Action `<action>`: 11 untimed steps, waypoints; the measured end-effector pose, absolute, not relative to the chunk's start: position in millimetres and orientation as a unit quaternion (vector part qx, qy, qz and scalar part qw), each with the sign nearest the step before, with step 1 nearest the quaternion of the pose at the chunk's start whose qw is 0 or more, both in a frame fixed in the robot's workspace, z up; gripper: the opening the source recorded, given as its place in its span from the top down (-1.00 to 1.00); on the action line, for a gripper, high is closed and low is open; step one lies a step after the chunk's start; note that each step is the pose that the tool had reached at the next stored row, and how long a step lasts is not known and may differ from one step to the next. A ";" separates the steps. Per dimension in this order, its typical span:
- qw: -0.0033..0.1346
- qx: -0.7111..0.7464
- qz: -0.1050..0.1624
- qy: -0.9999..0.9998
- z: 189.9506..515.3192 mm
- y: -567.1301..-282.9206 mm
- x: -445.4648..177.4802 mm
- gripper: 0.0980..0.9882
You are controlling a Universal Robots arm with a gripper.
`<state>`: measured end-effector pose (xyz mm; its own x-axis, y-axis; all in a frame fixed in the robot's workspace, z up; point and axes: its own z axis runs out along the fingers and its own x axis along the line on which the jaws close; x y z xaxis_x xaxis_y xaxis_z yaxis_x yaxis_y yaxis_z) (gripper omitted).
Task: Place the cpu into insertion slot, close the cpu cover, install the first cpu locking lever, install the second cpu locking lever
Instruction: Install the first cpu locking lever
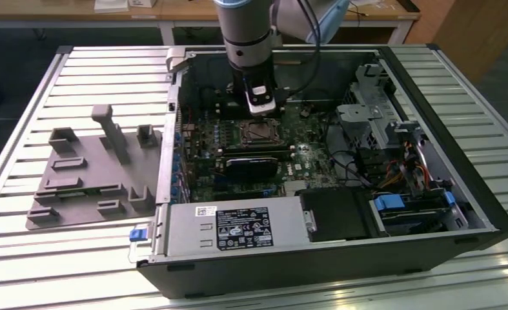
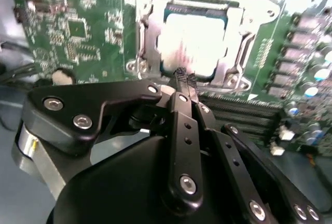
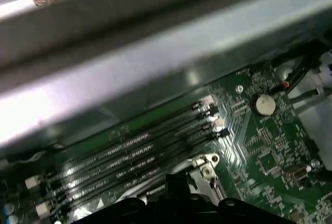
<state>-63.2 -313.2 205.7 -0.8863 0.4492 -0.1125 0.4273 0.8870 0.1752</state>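
The cpu [image 2: 194, 40] lies in the insertion slot [image 1: 261, 132] on the green motherboard, its dull metal top showing. The silvery cpu cover [image 2: 147, 37] lies flat around it, framing the chip. My gripper [image 2: 184, 79] hangs just above the socket's edge nearest the memory slots, its black fingers [image 2: 179, 125] drawn together with nothing between them. In the exterior view my gripper [image 1: 263, 111] hangs just behind the slot, inside the open computer case. A corner of the cover [image 3: 205, 165] shows in the first wrist view. I cannot make out the locking levers.
The open case [image 1: 460, 213] lies on a slatted table, with a power supply [image 1: 232, 229] at the front and drive bays [image 1: 392, 129] on the exterior view's right. Memory slots [image 3: 135, 156] and a coin battery [image 3: 264, 103] lie near the socket. A grey fixture [image 1: 90, 174] lies outside the case.
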 end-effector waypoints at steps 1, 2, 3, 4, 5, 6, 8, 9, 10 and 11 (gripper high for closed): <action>0.073 0.226 0.072 0.969 205.6 -315.3 -63.1 0.98; 0.070 0.227 0.070 0.969 205.6 -317.3 -62.9 0.98; 0.068 0.227 0.069 0.969 205.5 -319.1 -62.9 0.98; 0.066 0.227 0.068 0.969 205.4 -320.8 -62.8 0.98; 0.066 0.227 0.066 0.969 205.4 -322.0 -62.8 0.98; 0.066 0.227 0.065 0.970 205.4 -322.8 -62.8 0.98; 0.066 0.227 0.064 0.970 205.3 -323.5 -62.8 0.98; 0.066 0.227 0.063 0.970 205.3 -323.6 -62.8 0.98; 0.067 0.226 0.059 0.970 205.4 -323.7 -62.8 0.98; 0.069 0.226 0.051 0.970 205.4 -323.7 -62.8 0.98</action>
<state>-62.8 -323.7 205.4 -0.8886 0.4450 -0.1113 0.4308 0.8930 0.1301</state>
